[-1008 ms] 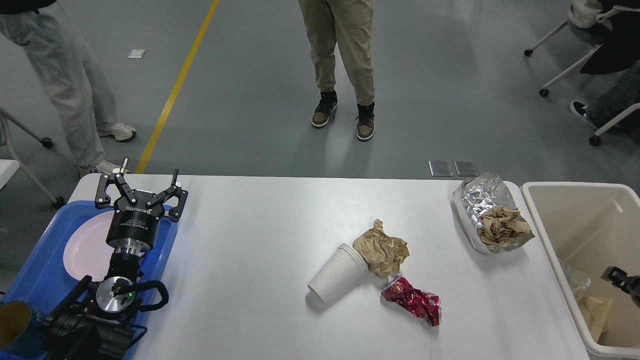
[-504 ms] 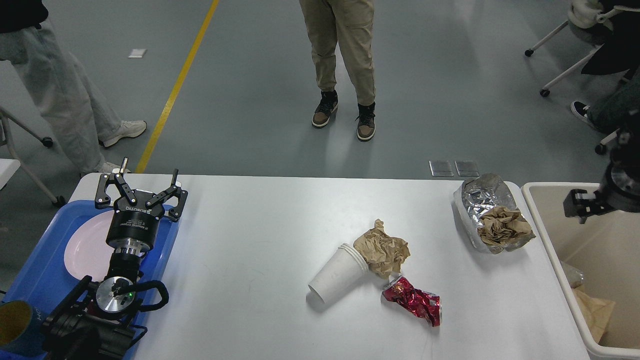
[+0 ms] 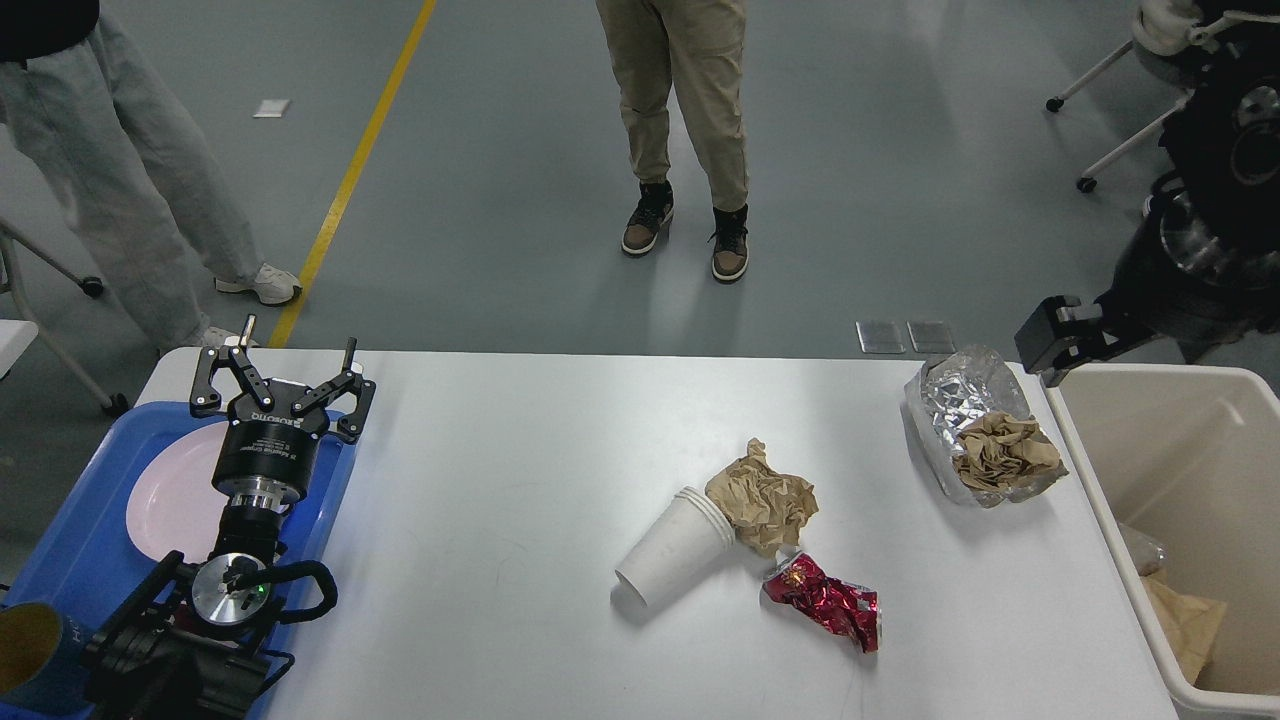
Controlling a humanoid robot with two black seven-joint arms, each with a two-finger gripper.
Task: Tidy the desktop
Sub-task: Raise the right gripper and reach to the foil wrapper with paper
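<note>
The white desktop (image 3: 500,470) carries litter right of centre: stacked white paper cups (image 3: 675,547) lying on their side, a crumpled brown paper ball (image 3: 762,505) against them, and a crushed red can (image 3: 826,604) just in front. Near the far right edge lies a silver foil bag (image 3: 955,395) with crumpled brown paper (image 3: 1003,452) on it. My left gripper (image 3: 298,342) is open and empty above the far end of the blue tray. My right gripper (image 3: 1058,338) shows as a dark block above the bin's far left corner; its fingers cannot be told apart.
A blue tray (image 3: 60,570) with a pink plate (image 3: 170,500) sits at the table's left end. A beige bin (image 3: 1085,470) with some paper and foil inside stands off the right end. People stand on the floor beyond the table, and chairs are at the far right.
My right arm has risen out of the bin and moved up and left, to above the bin's far left corner. The left arm and the litter have not moved.
</note>
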